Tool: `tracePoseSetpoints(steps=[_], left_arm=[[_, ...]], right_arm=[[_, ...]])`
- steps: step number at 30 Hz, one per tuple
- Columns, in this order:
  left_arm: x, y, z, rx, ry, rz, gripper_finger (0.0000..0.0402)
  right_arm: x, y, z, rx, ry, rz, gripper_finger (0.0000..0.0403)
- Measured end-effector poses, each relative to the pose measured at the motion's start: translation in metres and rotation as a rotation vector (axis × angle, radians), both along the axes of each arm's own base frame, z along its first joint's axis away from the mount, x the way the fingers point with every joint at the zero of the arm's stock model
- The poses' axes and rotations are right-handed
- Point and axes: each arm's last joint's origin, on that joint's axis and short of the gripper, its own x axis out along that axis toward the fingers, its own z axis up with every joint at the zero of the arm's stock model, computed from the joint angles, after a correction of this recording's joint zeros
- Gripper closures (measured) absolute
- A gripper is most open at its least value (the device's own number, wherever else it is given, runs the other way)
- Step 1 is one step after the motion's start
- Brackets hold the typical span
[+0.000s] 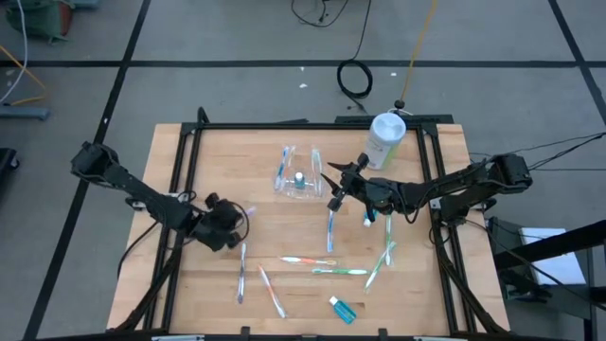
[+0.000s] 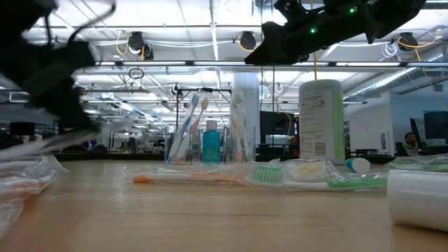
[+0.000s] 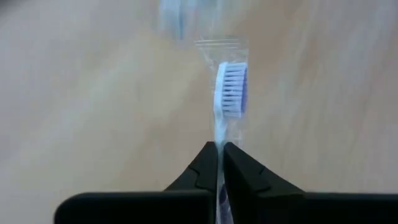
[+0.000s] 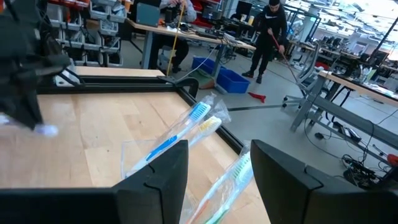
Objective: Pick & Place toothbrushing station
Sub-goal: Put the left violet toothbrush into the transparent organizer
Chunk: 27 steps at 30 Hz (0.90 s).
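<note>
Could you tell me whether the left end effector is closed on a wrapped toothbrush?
Yes, in the left wrist view the left end effector is shut on the clear wrapper of a toothbrush with white and purple bristles.

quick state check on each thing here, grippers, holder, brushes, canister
left gripper: shut on a wrapped toothbrush
right gripper: open, above the table beside the holder, holding nothing
clear holder: upright on the table, brushes and a small blue bottle standing in it
white-and-green canister: upright, cap on
loose toothbrushes: lying flat on the table
small blue tube: lying flat near the table's front edge
</note>
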Motion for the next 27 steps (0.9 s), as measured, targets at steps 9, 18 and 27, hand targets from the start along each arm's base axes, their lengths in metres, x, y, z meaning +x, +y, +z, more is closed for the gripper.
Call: tracePoseSetpoints(steps=[9, 18, 27], left_arm=[[0.044, 0.005, 0.091, 0.243, -0.573, -0.191, 0.0381], [0.050, 0.017, 0.138, 0.515, -1.009, -0.387, 0.0391], [0.080, 0.069, 0.111, 0.539, -0.911, -0.183, 0.0396]], right_arm=[[0.000, 0.000, 0.000, 0.000, 0.000, 0.000, 0.0236], [0.000, 0.000, 0.000, 0.000, 0.000, 0.002, 0.0236], [0.000, 0.000, 0.000, 0.001, 0.000, 0.003, 0.0236]])
